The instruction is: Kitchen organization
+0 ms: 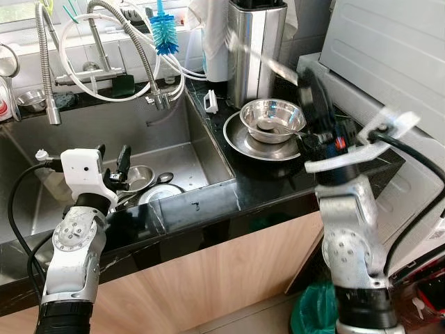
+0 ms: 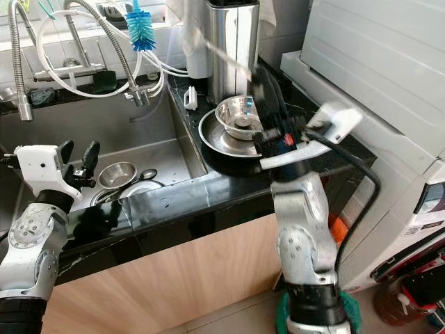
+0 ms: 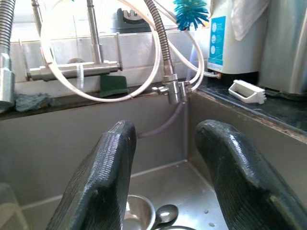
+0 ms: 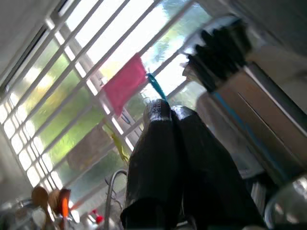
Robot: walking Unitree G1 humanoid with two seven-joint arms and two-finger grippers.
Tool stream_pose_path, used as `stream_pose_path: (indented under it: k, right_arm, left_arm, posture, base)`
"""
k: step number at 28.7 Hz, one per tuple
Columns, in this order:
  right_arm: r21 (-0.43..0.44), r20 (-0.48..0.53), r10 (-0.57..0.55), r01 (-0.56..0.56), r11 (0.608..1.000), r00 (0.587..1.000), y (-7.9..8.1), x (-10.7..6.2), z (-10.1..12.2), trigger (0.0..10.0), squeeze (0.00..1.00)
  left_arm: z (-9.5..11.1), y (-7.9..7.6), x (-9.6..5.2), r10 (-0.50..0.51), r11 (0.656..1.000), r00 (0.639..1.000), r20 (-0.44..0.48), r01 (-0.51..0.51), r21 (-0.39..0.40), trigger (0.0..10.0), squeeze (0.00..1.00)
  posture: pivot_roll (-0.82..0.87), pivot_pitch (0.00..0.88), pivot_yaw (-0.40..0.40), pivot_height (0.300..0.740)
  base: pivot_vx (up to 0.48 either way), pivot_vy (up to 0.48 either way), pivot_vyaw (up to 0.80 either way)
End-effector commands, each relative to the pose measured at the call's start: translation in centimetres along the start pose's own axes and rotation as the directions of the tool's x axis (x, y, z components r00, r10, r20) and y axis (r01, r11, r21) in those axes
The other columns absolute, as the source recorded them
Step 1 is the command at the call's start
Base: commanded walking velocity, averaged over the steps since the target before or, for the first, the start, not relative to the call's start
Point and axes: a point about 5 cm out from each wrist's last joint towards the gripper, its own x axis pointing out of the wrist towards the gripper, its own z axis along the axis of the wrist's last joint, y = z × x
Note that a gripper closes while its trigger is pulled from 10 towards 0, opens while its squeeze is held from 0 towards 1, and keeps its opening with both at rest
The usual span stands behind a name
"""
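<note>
A steel bowl [image 1: 272, 117] with a spoon in it rests on a steel plate [image 1: 240, 139] on the black counter, right of the sink. My right gripper [image 1: 314, 96] is raised over the counter just right of the bowl, blurred, its fingers [image 4: 168, 158] pressed together on a steel utensil and tilted up toward the window. My left gripper [image 1: 112, 161] hovers open above the sink's near left part, over a small steel bowl [image 1: 141, 177], a ladle [image 1: 164, 179] and a plate [image 1: 158, 194] lying in the basin. In the left wrist view the two fingers [image 3: 103, 177] frame that bowl [image 3: 137, 213].
The sink [image 1: 174, 115] has hose faucets [image 1: 149, 76], white tubing and a blue bottle brush [image 1: 164, 33] at its back. A tall steel canister [image 1: 256, 49] stands behind the plate. A white appliance [image 1: 389, 49] fills the right side. A green bag [image 1: 314, 309] lies on the floor.
</note>
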Motion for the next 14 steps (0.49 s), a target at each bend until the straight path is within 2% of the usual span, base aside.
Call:
stream_pose_path:
  k: [1, 3, 4, 6, 9, 14]
  right_arm:
    - [0.098, 0.011, 0.001, -0.003, 0.995, 1.000, 0.3, -0.3, 0.3, 10.0, 0.00]
    - [0.227, 0.001, -0.022, 0.022, 0.974, 1.000, 0.1, -1.5, -0.2, 10.0, 0.00]
    - [0.303, -0.020, -0.025, 0.030, 0.953, 0.999, 0.0, -2.8, -0.7, 10.0, 0.00]
    - [0.373, -0.039, -0.056, 0.066, 0.925, 0.998, -0.6, -4.3, -1.2, 10.0, 0.00]
    - [0.421, -0.070, -0.082, 0.104, 0.901, 0.994, -1.1, -5.7, -1.7, 10.0, 0.00]
    - [0.499, -0.071, -0.059, 0.087, 0.863, 0.996, -0.9, -6.8, -1.8, 10.0, 0.00]
  left_arm:
    - [0.5, -0.1, 0.2, -0.001, 1.000, 1.000, 0.012, 0.001, -0.017, 10.0, 0.00]
    - [0.5, -0.1, 0.1, -0.004, 1.000, 1.000, 0.009, 0.004, -0.023, 10.0, 0.00]
    - [0.5, -0.2, 0.1, -0.006, 1.000, 1.000, 0.007, 0.006, -0.025, 10.0, 0.00]
    - [0.5, -0.3, 0.1, -0.007, 1.000, 1.000, 0.007, 0.008, -0.029, 10.0, 0.00]
    - [0.4, -0.3, 0.2, -0.005, 0.999, 1.000, 0.005, 0.005, -0.042, 10.0, 0.00]
    - [0.4, -0.4, 0.3, -0.003, 0.997, 1.000, -0.004, 0.002, -0.080, 10.0, 0.00]
  posture:
    - [0.03, 0.036, 0.022, 0.740]
    - [0.03, 0.038, 0.021, 0.740]
    - [0.03, 0.039, 0.022, 0.740]
    - [0.03, 0.039, 0.023, 0.740]
    - [0.02, 0.039, 0.024, 0.740]
    - [0.02, 0.040, 0.023, 0.740]
  base:
    - [0.000, 0.000, 0.00]
    - [0.000, 0.000, 0.00]
    - [0.000, 0.000, 0.00]
    - [0.000, 0.000, 0.00]
    - [0.000, 0.000, 0.00]
    - [0.000, 0.000, 0.00]
